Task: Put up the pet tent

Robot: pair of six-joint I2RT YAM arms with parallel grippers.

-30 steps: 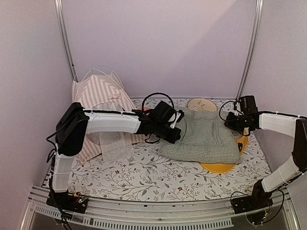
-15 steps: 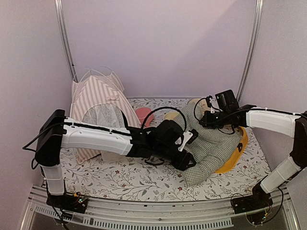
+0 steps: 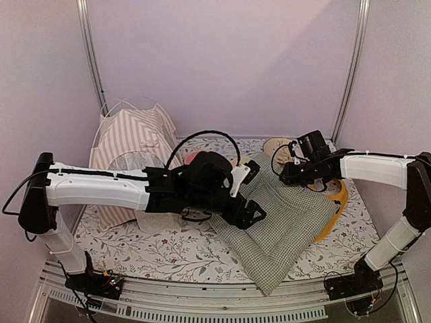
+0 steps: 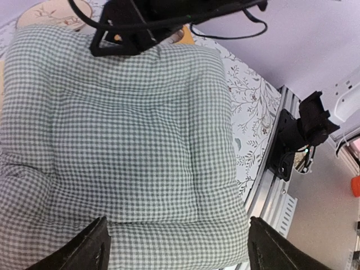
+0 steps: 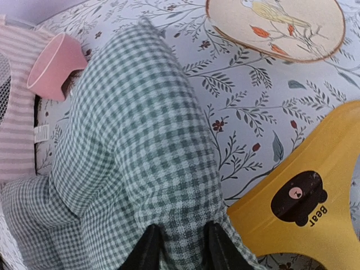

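Observation:
The pet tent (image 3: pixel 135 134), pink-and-white striped with thin white poles, stands at the back left; a strip of it (image 5: pixel 17 112) shows in the right wrist view. A green-and-white checked cushion (image 3: pixel 286 225) lies spread across the middle and right of the table. My left gripper (image 3: pixel 252 192) hovers over the cushion's left part. Its jaws (image 4: pixel 180 250) stand wide open, with the cushion (image 4: pixel 129 129) below and between them. My right gripper (image 3: pixel 288 176) is at the cushion's far corner, partly open around a fold of the checked fabric (image 5: pixel 146 146).
A pink bowl (image 5: pixel 56 64) sits by the tent. A round disc with a bird print (image 5: pixel 275 25) lies at the back. A yellow ring with a bear logo (image 5: pixel 304 191) lies partly under the cushion's right side. The metal front rail (image 4: pixel 281 185) runs near the cushion's edge.
My left gripper has opened and let go of the cushion, and has risen. The cushion has dropped flatter and spread toward the front. The right gripper has stayed on the far corner.

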